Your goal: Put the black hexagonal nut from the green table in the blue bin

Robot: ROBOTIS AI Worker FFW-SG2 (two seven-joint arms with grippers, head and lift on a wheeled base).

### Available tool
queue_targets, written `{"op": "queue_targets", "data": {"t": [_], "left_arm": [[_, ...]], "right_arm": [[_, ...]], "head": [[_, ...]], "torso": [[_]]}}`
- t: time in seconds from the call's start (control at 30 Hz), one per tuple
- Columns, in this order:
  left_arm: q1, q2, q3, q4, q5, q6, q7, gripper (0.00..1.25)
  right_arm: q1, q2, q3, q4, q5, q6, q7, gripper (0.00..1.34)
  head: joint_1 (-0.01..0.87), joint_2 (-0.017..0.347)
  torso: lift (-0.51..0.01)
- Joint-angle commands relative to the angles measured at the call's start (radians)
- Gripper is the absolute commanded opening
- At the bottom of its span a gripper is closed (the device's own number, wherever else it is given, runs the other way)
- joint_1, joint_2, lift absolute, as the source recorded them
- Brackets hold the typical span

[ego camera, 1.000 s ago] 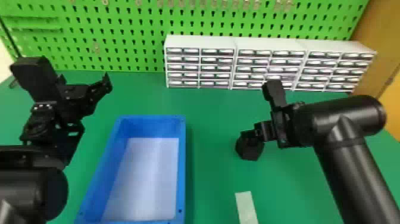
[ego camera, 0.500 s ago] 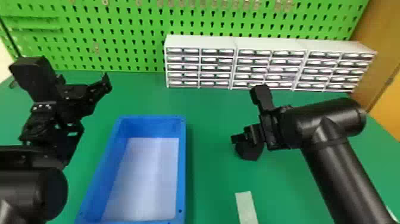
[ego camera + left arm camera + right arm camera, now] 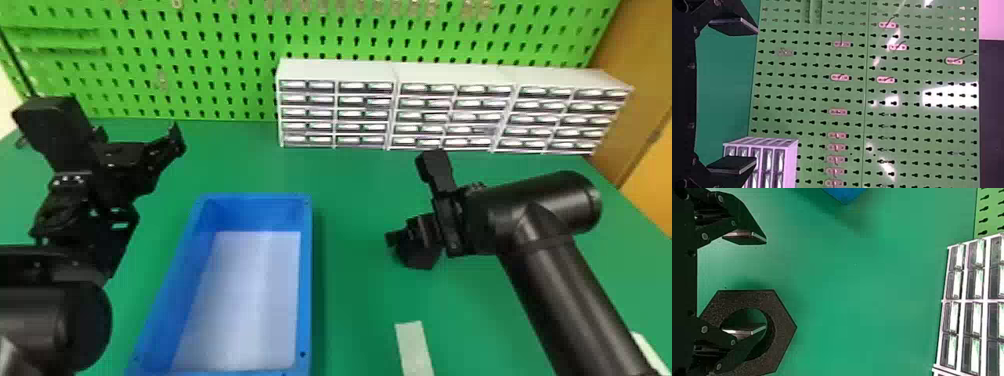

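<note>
In the head view my right gripper is at the black hexagonal nut, which lies on the green table right of the blue bin. The right wrist view has my right gripper open, one finger seen against the hole of the nut and the other beyond its rim; whether that finger reaches into the hole I cannot tell. My left gripper is parked at the left, above the table beside the bin; in the left wrist view the same gripper stands open with nothing between its fingers.
White drawer cabinets stand along the back in front of a green pegboard. A pale strip lies on the green table near the front, between the bin and my right arm.
My right gripper has moved slightly left and down at the nut. The nut, the bin and my left arm have stayed in place.
</note>
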Motion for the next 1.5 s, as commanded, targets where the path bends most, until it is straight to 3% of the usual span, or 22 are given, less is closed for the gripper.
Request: {"op": "queue_targets", "data": {"t": [0.0, 1.47], "left_arm": [[0.000, 0.000, 0.001, 0.000, -0.001, -0.001, 0.000, 1.12], [0.002, 0.000, -0.001, 0.000, 0.001, -0.001, -0.001, 1.12]], "right_arm": [[-0.005, 0.002, 0.000, 0.017, 0.010, -0.018, 0.005, 0.85], [-0.003, 0.005, 0.014, 0.123, 0.029, -0.120, 0.030, 0.85]], "head": [[0.692, 0.008], [0.692, 0.008]], "torso": [[-0.097], [-0.097]]}}
